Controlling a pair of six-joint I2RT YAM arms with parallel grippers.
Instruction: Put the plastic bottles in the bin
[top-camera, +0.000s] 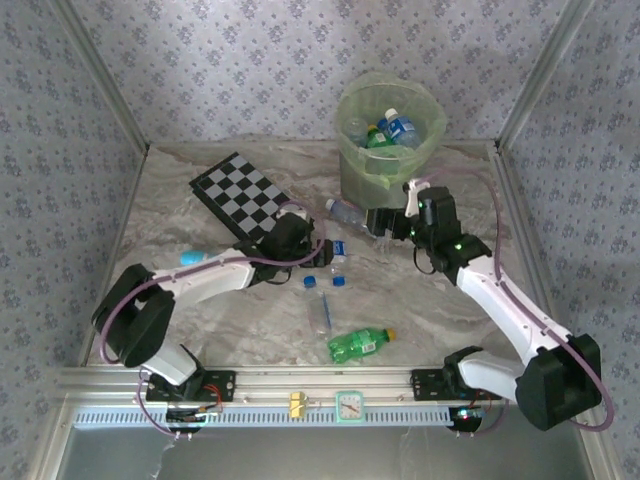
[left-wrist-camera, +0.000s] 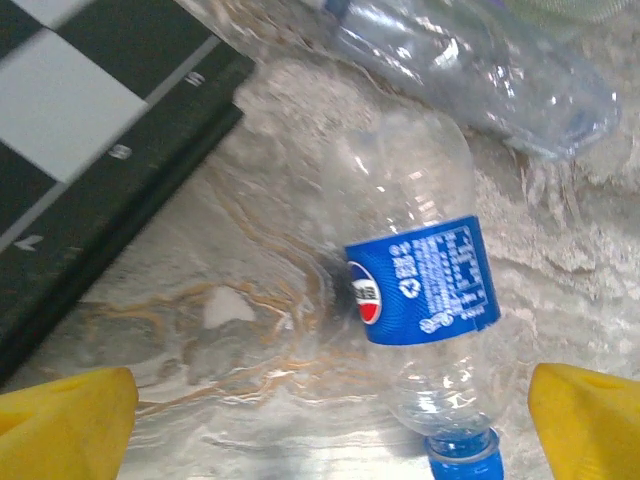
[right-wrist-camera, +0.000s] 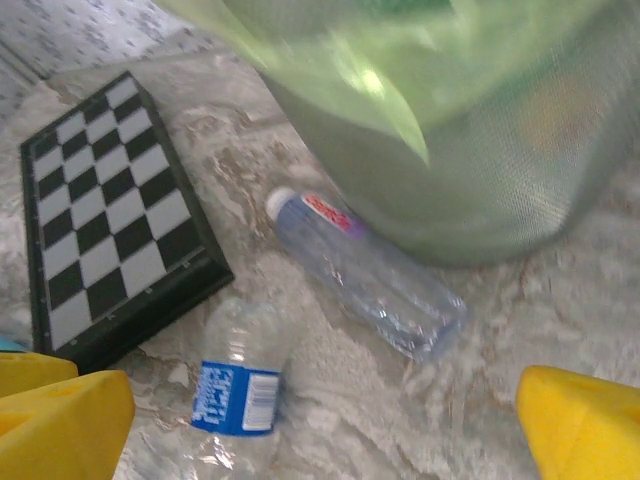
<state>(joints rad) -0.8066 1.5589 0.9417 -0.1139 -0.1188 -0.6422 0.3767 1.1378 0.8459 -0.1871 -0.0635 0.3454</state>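
Clear thin plastic, slick and round: likely to squirt or roll sideways if left gripper (left-wrist-camera: 325, 430) closes off-centre on blue-label bottle (left-wrist-camera: 420, 290). Jaws wide apart, clamped on nothing; bottle flat on marbled surface (left-wrist-camera: 230, 330) between them, centre-right of left wrist view, blue cap at bottom edge. Possible knock against white-capped bottle (right-wrist-camera: 365, 270) just beside bin (right-wrist-camera: 480, 150) wall, mid-frame in right wrist view. Right gripper (right-wrist-camera: 320, 430) also spread wide, empty. Possible arm clash, both crowding centre of top view. Bin upper right there, several bottles (top-camera: 398, 128) inside; green bottle (top-camera: 360, 345), yellow cap, loose at lower centre.
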